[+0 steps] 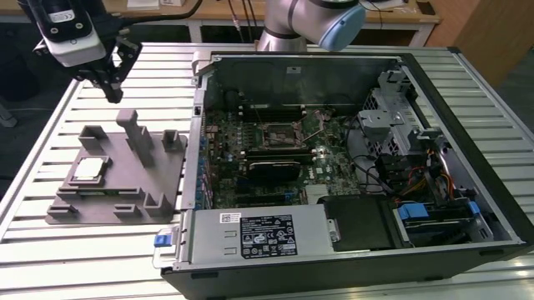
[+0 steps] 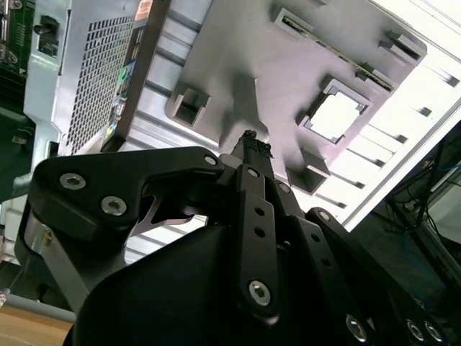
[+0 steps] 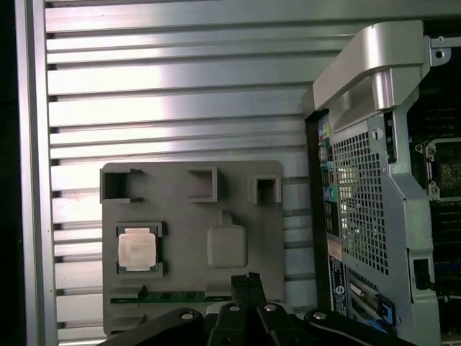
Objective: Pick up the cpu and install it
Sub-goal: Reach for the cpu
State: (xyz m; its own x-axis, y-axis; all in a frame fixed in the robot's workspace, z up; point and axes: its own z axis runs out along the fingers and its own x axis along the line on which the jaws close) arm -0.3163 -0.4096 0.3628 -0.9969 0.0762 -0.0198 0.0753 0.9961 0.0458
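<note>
The cpu is a small silver square lying flat in a recess of the grey plastic tray, on the exterior view's left. It also shows in both wrist views. My gripper hangs well above the table, over the tray and apart from the cpu. Its fingertips are pressed together with nothing between them. The black motherboard socket sits in the middle of the open computer case.
Upright posts rise from the tray beside the cpu. The case's metal side wall stands between tray and motherboard. The slatted metal table stretches around the tray. Cables and drive cages crowd the case on the exterior view's right.
</note>
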